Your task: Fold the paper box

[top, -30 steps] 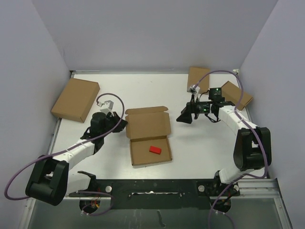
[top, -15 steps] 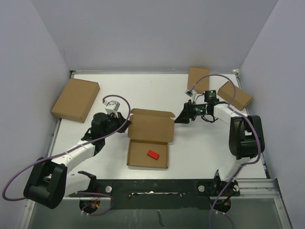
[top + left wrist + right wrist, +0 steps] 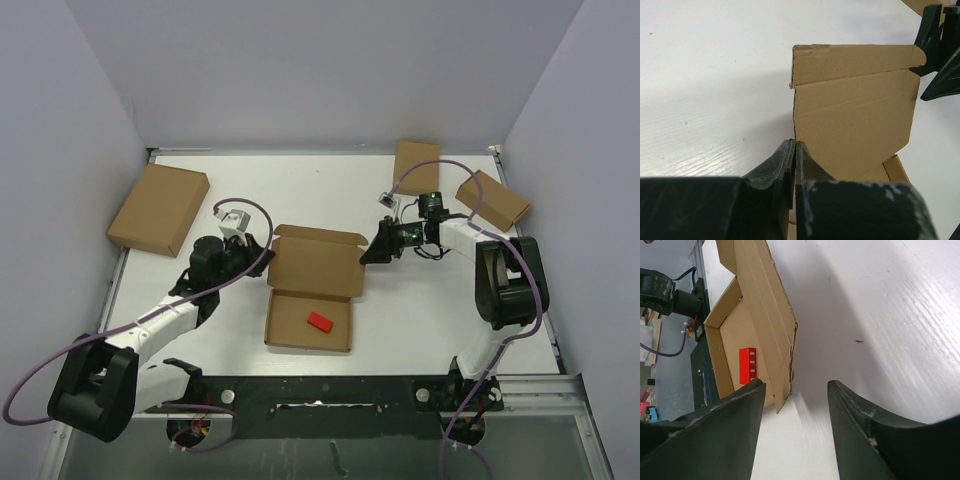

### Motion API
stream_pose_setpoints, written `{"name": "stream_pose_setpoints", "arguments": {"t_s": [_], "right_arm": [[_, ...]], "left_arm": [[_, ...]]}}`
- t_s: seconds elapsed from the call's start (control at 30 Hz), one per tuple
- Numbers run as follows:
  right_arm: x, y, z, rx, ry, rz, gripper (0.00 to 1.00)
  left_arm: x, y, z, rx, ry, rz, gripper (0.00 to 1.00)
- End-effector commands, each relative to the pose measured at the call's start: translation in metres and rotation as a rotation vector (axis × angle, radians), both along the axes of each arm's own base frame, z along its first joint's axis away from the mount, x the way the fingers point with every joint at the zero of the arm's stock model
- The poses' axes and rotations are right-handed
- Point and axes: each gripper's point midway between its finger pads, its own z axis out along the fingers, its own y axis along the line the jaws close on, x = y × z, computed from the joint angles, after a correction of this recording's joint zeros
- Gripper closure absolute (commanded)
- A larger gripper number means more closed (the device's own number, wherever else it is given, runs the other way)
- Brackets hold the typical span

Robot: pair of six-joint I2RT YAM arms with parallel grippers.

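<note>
The paper box (image 3: 310, 325) lies mid-table as a shallow brown tray holding a red block (image 3: 320, 322). Its lid (image 3: 318, 262) is lifted and leans back. My left gripper (image 3: 262, 255) is shut on the lid's left edge; in the left wrist view the cardboard edge (image 3: 855, 120) runs straight into the shut left gripper (image 3: 795, 143). My right gripper (image 3: 372, 252) stands open at the lid's right edge. In the right wrist view the lid's lower corner (image 3: 784, 399) sits between the right gripper's (image 3: 795, 388) spread fingers, touching neither, with the red block (image 3: 747, 365) beyond.
A larger brown box (image 3: 158, 208) lies at the back left. Two smaller brown boxes (image 3: 417, 165) (image 3: 493, 200) lie at the back right, just behind my right arm. Grey walls close in the table on three sides.
The lid has stayed lifted and leaning back, and the box has turned slightly. My right gripper has moved left to the lid's right edge, its jaws narrowing. The left grip has held.
</note>
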Motion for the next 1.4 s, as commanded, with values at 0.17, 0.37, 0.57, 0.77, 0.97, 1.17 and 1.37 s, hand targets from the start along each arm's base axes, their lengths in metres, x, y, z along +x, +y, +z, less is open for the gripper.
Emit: {"name": "stream_pose_setpoints", "arguments": {"t_s": [0.17,0.37,0.57,0.77,0.97,1.17,1.37], "right_arm": [[0.003,0.011,0.014,0.032,-0.053,0.049,0.68],[0.002,0.013,0.018,0.042,-0.066,0.064,0.92],[0.001,0.009,0.024,0.020,-0.127,0.081,1.00],[0.001,0.006,0.028,0.013,-0.151,0.084,1.00],[0.001,0.006,0.030,0.013,-0.159,0.089,1.00],[0.001,0.006,0.032,0.014,-0.165,0.093,1.00],[0.001,0.006,0.033,0.016,-0.169,0.095,1.00]], "left_arm": [[0.005,-0.006,0.032,-0.044,-0.117,-0.021,1.00],[0.004,-0.008,0.030,-0.054,-0.109,-0.026,1.00],[0.000,-0.004,0.028,-0.083,-0.064,-0.008,0.83],[-0.003,0.012,0.040,-0.116,-0.020,0.036,0.42],[-0.006,0.029,0.064,-0.107,0.046,0.078,0.02],[-0.003,0.020,0.065,-0.074,0.210,-0.053,0.06],[0.007,0.015,0.057,0.014,0.274,-0.132,0.24]]}}
